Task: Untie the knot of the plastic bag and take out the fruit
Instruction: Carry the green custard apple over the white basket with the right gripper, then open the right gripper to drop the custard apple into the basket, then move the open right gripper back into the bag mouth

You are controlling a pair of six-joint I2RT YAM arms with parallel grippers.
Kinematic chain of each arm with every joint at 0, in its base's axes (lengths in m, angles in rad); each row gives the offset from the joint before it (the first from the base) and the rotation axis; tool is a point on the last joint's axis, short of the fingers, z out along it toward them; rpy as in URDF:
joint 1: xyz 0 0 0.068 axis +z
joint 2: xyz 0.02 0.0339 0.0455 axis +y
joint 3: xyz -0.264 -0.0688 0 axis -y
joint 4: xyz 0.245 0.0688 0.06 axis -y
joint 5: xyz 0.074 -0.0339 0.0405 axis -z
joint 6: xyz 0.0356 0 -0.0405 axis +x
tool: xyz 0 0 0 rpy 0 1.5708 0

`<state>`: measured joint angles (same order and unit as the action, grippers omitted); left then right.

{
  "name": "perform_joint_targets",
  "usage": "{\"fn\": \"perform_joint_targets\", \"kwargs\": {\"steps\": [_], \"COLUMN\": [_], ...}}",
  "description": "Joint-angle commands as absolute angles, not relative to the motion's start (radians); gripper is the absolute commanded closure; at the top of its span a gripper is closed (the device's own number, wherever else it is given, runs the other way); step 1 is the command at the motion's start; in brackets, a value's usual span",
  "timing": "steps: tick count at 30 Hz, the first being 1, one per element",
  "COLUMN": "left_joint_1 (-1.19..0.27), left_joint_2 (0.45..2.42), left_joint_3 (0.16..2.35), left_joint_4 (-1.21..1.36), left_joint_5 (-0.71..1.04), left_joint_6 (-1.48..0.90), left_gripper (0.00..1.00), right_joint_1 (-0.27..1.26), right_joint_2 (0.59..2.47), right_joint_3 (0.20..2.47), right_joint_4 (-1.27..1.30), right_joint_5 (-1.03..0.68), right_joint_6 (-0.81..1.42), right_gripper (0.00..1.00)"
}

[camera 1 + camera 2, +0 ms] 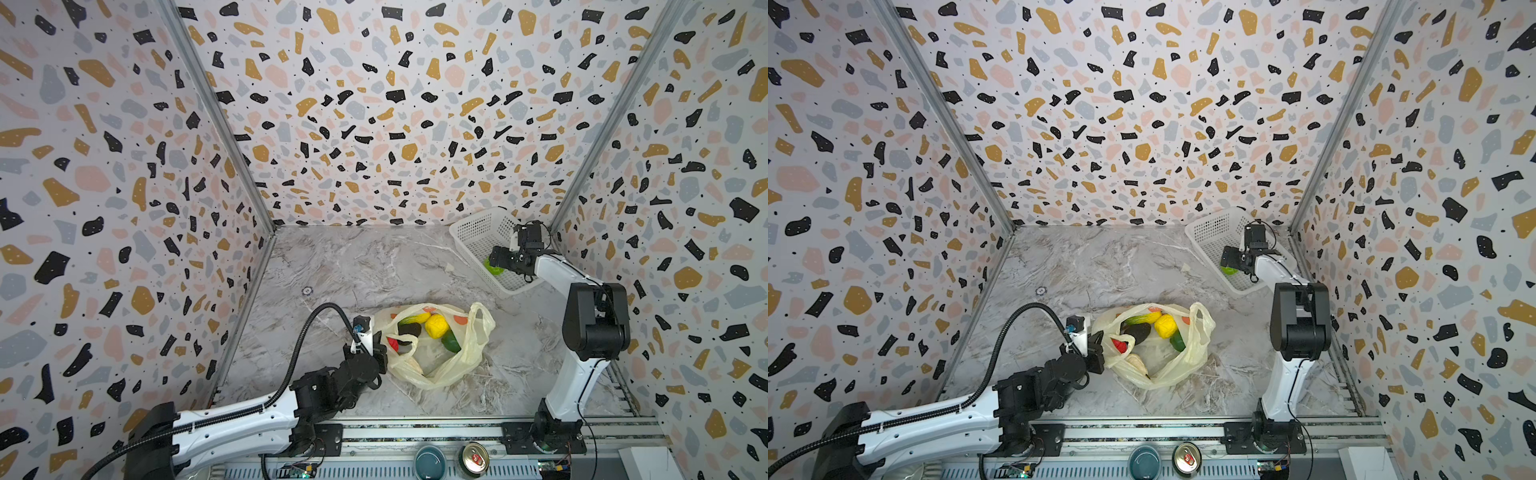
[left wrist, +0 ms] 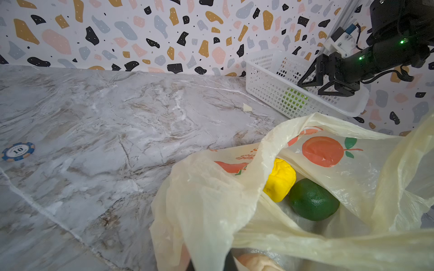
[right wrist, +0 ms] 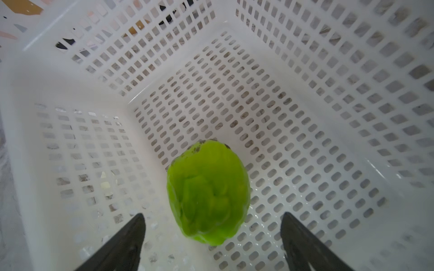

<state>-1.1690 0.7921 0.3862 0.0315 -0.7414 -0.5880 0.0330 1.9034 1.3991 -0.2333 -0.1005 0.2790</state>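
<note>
Progress: untying looking done, unloading barely begun. Plastic bag [image 1: 457, 365] lying mid-table, mouth gaping, loop handles apart, no knot showing. Left gripper [image 1: 377, 348] clamping fully closed on plastic bag's left rim, seemingly propping mouth open. Right gripper [image 3: 212, 214] hanging over white basket [image 1: 473, 232] at far right, jaws spread wide, gripping nothing. Lime green fruit [image 3: 207, 194] lying on basket floor beneath, clear of both fingers. Yellow fruit [image 1: 436, 326], dark green fruit [image 1: 451, 343], near-black fruit [image 1: 409, 329], red fruit [image 1: 392, 344] and cream fruit [image 1: 1136, 361] sitting inside bag, awaiting removal.

Both top views look down on the whole table [image 1: 353, 266]; both wrist views, closer, share the basket [image 2: 263, 77].
</note>
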Motion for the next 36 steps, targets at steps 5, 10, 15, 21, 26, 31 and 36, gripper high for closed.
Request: {"fn": "perform_joint_targets", "kwargs": {"steps": [5,10,15,21,26,31,36], "left_joint_1": [-1.174,-1.174,-1.174,-1.175,-1.174,-1.174,-1.174], "left_joint_2": [0.787,0.798,0.801,0.79,0.788,0.783,0.776], "left_joint_3": [0.383,0.385,0.393,0.397,0.397,0.395,0.396], "left_joint_4": [0.071,0.081,0.074,0.066,0.061,0.065,0.065], "left_joint_5": [-0.746,-0.74,-0.744,-0.75,-0.754,-0.755,-0.75], "left_joint_6": [-0.577,-0.574,-0.574,-0.575,-0.575,-0.571,-0.571], "left_gripper": [1.0,1.0,1.0,1.0,1.0,1.0,1.0], "right_joint_1": [0.049,0.091,0.245,0.548,0.757,0.869,0.961], "right_joint_2": [1.682,1.538,1.383,1.249,1.172,1.17,1.182], "right_joint_3": [1.365,1.34,1.359,1.296,1.201,1.119,1.029], "right_joint_4": [-0.297,-0.377,-0.51,-0.59,-0.536,-0.502,-0.46], "right_joint_5": [-0.187,-0.319,-0.375,-0.345,-0.258,-0.201,-0.07], "right_joint_6": [0.268,0.241,0.204,0.251,0.322,0.315,0.243], "right_gripper": [0.09,0.1,0.12,0.14,0.17,0.24,0.25]}}
